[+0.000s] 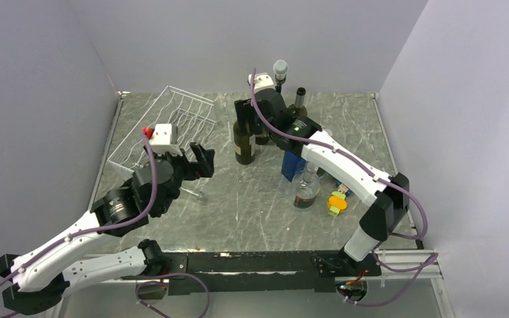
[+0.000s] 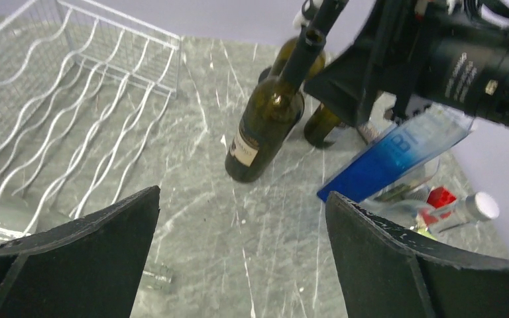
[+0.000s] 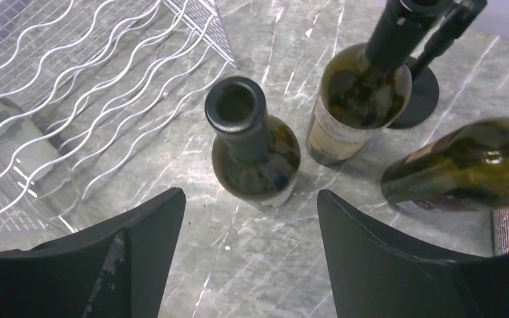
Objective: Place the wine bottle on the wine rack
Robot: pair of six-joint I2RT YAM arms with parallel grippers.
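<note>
On the grey marble bench point(image 1: 252, 218) the wine bottle point(image 1: 244, 136) stands upright, axis vertical, at twelve o'clock of my right gripper point(image 3: 246, 199), whose part-open jaws flank it untouched, the wine rack point(image 1: 172, 122) at its nine o'clock, near my wide-open, empty left gripper point(image 1: 195, 162).

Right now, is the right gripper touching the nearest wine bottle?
Apart. Right wrist view: bare table separates the right gripper from the wine bottle on both sides.

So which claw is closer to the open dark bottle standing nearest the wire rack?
Right. The right gripper hovers over the bottle, which shows between its open jaws. The left gripper hangs farther off to the bottle's left, beside the wine rack.
</note>
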